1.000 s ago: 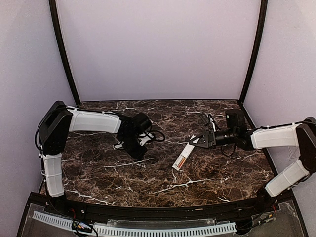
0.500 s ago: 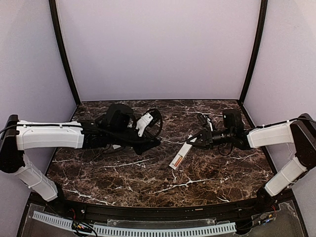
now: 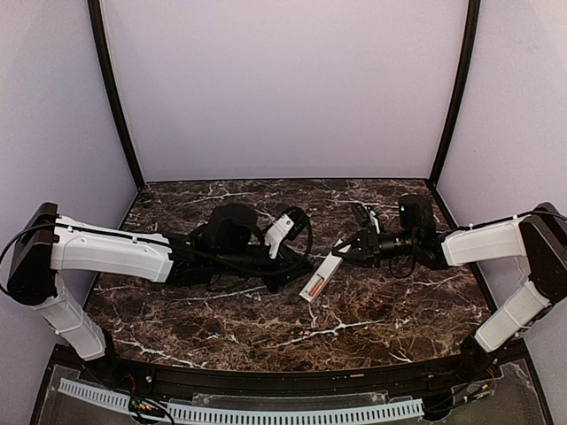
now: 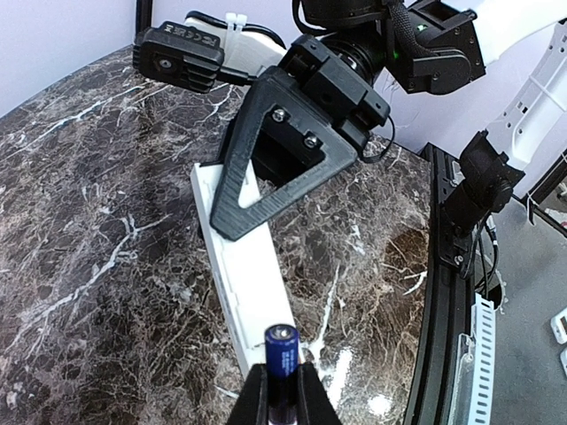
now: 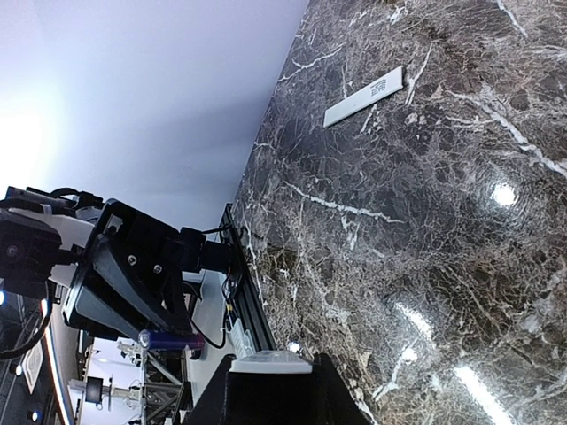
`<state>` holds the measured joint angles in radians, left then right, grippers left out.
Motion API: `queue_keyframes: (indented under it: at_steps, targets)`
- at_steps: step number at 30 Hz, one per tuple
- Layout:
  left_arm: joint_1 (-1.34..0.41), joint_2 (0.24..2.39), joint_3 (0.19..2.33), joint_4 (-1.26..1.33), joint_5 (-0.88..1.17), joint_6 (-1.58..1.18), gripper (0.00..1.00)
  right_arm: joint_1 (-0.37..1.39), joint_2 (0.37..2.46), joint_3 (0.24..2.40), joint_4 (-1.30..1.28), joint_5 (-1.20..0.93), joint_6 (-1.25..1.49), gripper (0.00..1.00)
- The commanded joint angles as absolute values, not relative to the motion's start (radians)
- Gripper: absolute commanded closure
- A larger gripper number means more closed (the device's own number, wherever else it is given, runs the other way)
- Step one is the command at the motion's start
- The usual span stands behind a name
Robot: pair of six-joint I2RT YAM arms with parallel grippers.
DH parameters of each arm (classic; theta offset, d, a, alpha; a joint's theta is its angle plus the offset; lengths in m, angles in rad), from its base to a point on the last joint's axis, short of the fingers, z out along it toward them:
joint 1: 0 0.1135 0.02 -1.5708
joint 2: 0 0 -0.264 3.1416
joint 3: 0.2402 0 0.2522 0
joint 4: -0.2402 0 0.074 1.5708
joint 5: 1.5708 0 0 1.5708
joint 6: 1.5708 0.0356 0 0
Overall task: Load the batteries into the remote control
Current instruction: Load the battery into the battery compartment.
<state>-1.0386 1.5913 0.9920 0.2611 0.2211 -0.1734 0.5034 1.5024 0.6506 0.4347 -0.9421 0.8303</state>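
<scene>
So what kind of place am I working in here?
Probably a lab robot test cell, not a home: plain lilac walls, black frame posts, and a dark marble-patterned tabletop below the remote control.

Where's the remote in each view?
Top external: remote control at centre, tilted.
Left wrist: white bar, centre-left down to bottom centre.
Right wrist: only its end, at the bottom edge.
Shared landmark: blue battery in the left hand, in both wrist views; not discernible from above.
</scene>
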Motion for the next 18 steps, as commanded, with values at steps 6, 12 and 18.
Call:
queue_keyframes:
  at_steps: [6, 12, 18]
  targets:
    - [-1.054, 1.629, 1.017, 0.262, 0.237, -0.177, 0.99, 0.514, 1.485, 0.667, 0.492, -0.953, 0.860, 1.00]
    - [-1.054, 1.645, 1.021, 0.252, 0.233, -0.175, 0.99, 0.514, 1.482, 0.670, 0.498, -0.955, 0.872, 1.00]
    - [-1.056, 1.661, 1.028, 0.251, 0.230, -0.171, 0.99, 0.514, 1.479, 0.670, 0.510, -0.958, 0.885, 1.00]
